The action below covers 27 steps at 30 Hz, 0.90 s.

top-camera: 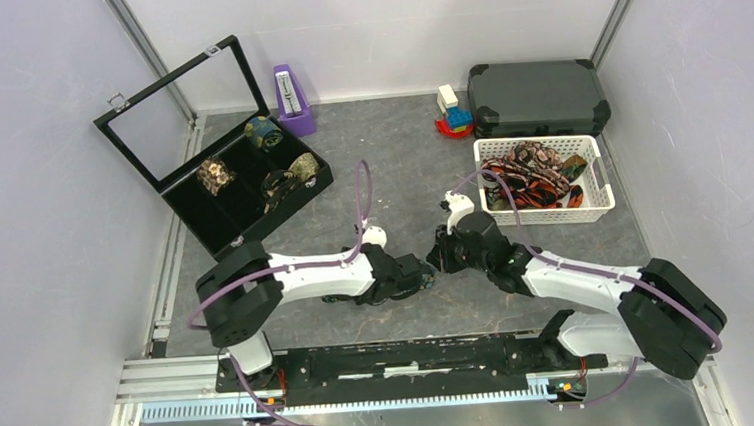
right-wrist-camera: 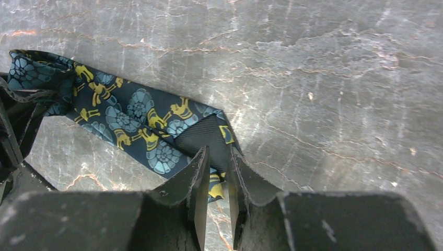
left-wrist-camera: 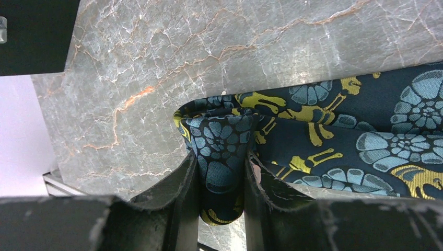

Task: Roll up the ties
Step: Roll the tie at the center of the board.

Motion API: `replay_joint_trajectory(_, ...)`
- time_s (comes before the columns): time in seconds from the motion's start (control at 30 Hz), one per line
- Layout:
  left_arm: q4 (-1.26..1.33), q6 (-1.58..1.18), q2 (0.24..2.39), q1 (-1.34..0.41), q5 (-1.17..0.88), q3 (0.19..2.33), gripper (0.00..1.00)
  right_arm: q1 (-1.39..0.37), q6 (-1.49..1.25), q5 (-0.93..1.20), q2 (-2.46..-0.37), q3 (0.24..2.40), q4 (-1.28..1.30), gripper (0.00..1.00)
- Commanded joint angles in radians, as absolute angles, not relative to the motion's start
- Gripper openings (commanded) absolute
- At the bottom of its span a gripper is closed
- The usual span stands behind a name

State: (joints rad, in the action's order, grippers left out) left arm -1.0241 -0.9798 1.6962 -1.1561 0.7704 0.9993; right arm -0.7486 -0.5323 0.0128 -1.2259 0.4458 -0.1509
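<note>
A dark navy tie (left-wrist-camera: 365, 130) with a blue-and-gold pattern lies on the grey marbled tabletop between my two arms. In the left wrist view, its folded, bunched end (left-wrist-camera: 222, 151) sits pinched between the jaws of my left gripper (left-wrist-camera: 220, 159), which is shut on it. In the right wrist view the same tie (right-wrist-camera: 136, 117) runs diagonally, and its other end, showing black lining, is at the fingertips of my right gripper (right-wrist-camera: 217, 159), not yet clamped. From above, the left gripper (top-camera: 419, 273) and right gripper (top-camera: 443, 258) almost meet at the table's middle and hide the tie.
An open black display box (top-camera: 254, 227) at the back left holds several rolled ties (top-camera: 216, 174). A white basket (top-camera: 602, 195) of loose ties (top-camera: 531, 182) stands at the right, behind it a dark case (top-camera: 537, 97). A purple metronome (top-camera: 292, 99) and toy blocks (top-camera: 453, 112) stand along the back.
</note>
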Motion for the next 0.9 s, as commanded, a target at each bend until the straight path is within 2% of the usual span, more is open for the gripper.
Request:
replay_joint_trajectory(0.0, -1.004, -1.044, 1.780, -1.169, 0.768, 1.047, 0.04, -0.733, -0.514, -0.038, -1.173, 0.424, -0.126, 0.25)
replay_joint_trajectory(0.2, -1.002, -1.044, 1.875, -1.179, 0.749, 1.088, 0.05, -0.718, -0.502, -0.054, -1.125, 0.409, -0.098, 0.25)
replay_joint_trajectory(0.87, -1.076, -1.006, 1.921, -1.213, 0.753, 1.213, 0.49, -0.704, -0.480, -0.046, -1.084, 0.456, -0.045, 0.26)
